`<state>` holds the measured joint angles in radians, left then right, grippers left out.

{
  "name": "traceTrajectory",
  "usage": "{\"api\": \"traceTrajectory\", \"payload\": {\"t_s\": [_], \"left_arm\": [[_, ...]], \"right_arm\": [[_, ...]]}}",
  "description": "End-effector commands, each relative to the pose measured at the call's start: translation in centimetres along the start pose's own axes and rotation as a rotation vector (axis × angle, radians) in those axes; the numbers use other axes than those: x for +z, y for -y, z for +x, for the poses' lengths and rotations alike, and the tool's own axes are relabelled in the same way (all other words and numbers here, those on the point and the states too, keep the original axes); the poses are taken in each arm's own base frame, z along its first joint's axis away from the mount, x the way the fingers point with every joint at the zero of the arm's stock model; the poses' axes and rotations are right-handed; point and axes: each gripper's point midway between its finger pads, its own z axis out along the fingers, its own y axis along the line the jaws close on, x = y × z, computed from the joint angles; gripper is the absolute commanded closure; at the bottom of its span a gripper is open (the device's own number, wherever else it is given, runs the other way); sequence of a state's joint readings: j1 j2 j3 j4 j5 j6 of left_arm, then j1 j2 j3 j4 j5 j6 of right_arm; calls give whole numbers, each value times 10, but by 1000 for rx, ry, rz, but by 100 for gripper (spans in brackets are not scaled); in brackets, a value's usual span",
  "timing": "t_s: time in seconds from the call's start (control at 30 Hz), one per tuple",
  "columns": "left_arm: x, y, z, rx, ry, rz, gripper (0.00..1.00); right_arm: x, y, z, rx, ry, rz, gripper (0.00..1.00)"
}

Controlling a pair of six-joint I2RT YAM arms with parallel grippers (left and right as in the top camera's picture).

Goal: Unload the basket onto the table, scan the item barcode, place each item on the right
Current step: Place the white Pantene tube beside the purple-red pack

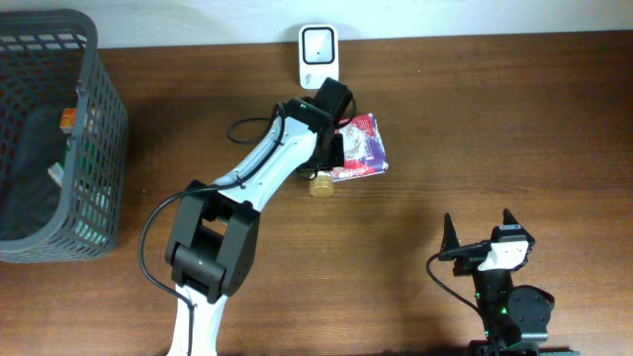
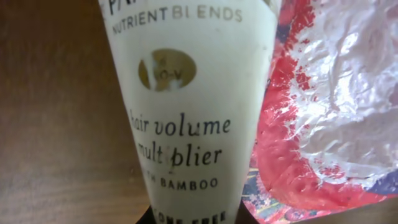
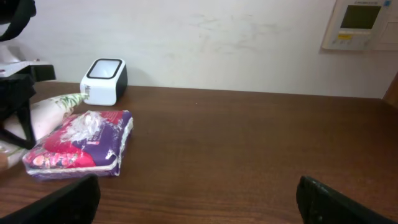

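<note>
A cream hair-product tube [image 2: 186,112] fills the left wrist view, its print upright, with dark fingers on both sides of its lower end. From overhead my left gripper [image 1: 331,138] is shut on this tube, whose gold cap [image 1: 319,184] sticks out toward the table's front. A red and purple foil packet [image 1: 361,146] lies flat right beside the tube [image 3: 53,109]. The white barcode scanner [image 1: 317,54] stands at the back edge, just beyond the left gripper. My right gripper [image 1: 478,229] rests open at the front right, with only bare table between its fingers.
A grey wire basket [image 1: 99,148] holding several items stands at the far left. The left arm's black cable loops over the table behind the arm. A wall panel [image 3: 360,23] hangs on the white wall at the back right.
</note>
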<state>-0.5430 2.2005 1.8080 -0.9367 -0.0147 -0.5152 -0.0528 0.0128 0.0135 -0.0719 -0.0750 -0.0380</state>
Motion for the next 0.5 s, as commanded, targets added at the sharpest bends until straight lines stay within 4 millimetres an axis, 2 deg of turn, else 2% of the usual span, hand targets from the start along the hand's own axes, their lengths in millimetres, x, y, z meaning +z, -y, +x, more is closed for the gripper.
{"api": "traceTrajectory", "payload": {"t_s": [0.0,0.07,0.13,0.23,0.27,0.37,0.4,0.47], "left_arm": [[2,19,-7,186,26,76,81],[2,18,-8,206,33,72,74],[-3,13,-16,189,47,74,73],[-21,-1,-32,145,75,74,72],[-24,-6,-34,120,75,72,68],[-25,-15,-32,101,55,59,49],[-30,-18,-34,95,58,59,48],[-52,-22,-47,77,98,69,46]], "right_arm": [[0,2,3,-2,-3,8,1],[0,2,3,-2,-3,8,1],[0,2,3,-2,-3,8,1],[0,2,3,-2,-3,8,1],[0,2,3,-2,-3,8,1],[0,2,3,-2,-4,8,1],[0,2,3,-2,-3,8,1],[0,2,3,-2,-4,8,1]]}}
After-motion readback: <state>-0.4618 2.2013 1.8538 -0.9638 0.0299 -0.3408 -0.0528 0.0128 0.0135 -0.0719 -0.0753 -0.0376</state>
